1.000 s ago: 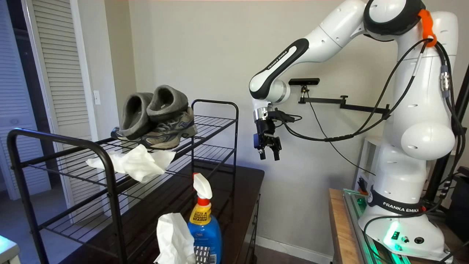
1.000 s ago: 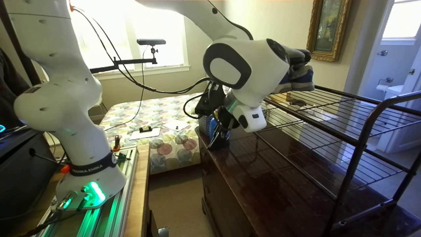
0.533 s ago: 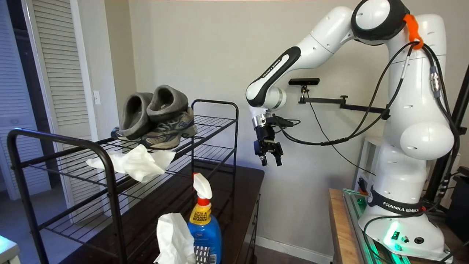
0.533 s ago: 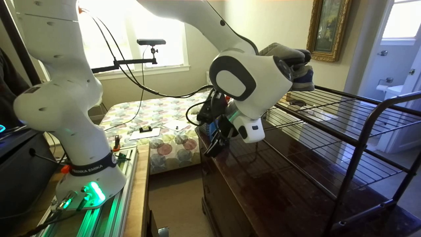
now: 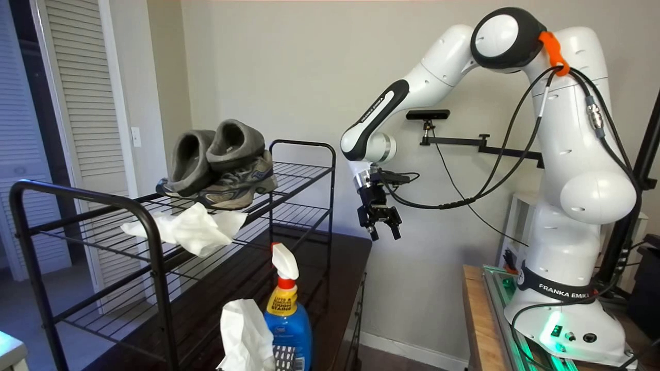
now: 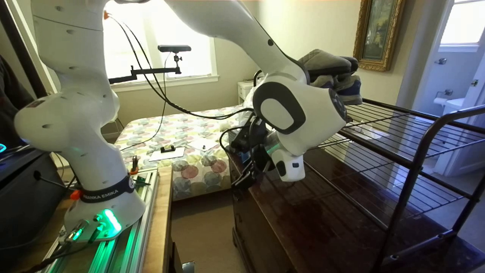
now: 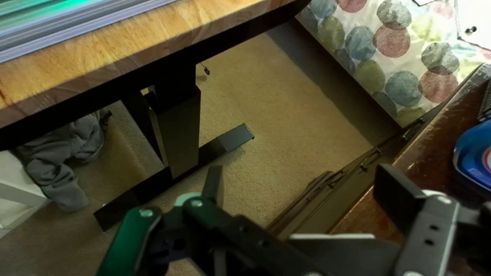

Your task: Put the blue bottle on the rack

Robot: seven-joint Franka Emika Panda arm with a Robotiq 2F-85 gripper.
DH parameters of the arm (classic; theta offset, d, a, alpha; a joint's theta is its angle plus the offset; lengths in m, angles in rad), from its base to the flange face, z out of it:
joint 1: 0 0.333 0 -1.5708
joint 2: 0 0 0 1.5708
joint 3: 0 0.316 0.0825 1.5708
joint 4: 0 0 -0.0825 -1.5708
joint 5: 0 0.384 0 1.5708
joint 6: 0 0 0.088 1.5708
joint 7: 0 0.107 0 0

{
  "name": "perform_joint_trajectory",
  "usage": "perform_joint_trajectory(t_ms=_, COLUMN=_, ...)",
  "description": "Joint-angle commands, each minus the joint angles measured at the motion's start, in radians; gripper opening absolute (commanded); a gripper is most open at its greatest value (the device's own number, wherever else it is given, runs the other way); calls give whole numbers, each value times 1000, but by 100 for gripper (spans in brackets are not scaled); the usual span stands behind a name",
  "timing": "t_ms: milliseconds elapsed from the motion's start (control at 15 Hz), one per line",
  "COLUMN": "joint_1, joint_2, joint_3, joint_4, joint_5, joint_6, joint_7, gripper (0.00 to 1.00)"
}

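Note:
The blue bottle (image 5: 289, 330) stands upright on the dark dresser, with a white and red trigger head and yellow label. Its blue body shows at the right edge of the wrist view (image 7: 473, 157). In an exterior view it is almost wholly hidden behind the gripper (image 6: 242, 184). The black wire rack (image 5: 77, 194) stands on the dresser beside the bottle; it also shows in the other outside picture (image 6: 420, 155). My gripper (image 5: 385, 235) is open and empty, pointing down, apart from the bottle. In the wrist view its fingers (image 7: 303, 184) are wide apart over the dresser's front edge and floor.
Grey shoes (image 5: 232, 185) and a crumpled white tissue (image 5: 191, 226) lie on the rack's top shelf. A tissue box (image 5: 284, 358) with a white tissue stands close beside the bottle. The dresser (image 6: 288, 212) faces the robot's wooden table (image 5: 474, 309) across a floor gap. A bed (image 6: 189, 170) stands behind.
The arm has leaned forward and down. My gripper has moved lower and tilted a little, staying open. The bottle, rack and shoes have not moved.

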Motion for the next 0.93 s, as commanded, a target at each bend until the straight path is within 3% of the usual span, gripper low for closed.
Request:
perform_joint_trajectory(t_ms=0, joint_1=-23, joint_2=70, joint_3=19, joint_4=66, joint_5=14, joint_6=-69, joint_7=30, gripper=100)
perform_joint_trajectory(t_ms=333, joint_1=-31, joint_2=128, joint_3=20, joint_4=114, joint_5=16, joint_6=-130, joint_7=43, gripper=100)
perform_joint_trajectory(t_ms=400, joint_1=-22, joint_2=84, joint_3=16, joint_4=62, joint_5=-5, joint_6=-78, joint_7=20, gripper=100)
perform_joint_trajectory(t_ms=867, joint_1=-30, joint_2=127, joint_3=17, joint_4=102, joint_5=10, joint_6=-97, joint_7=39, gripper=100)
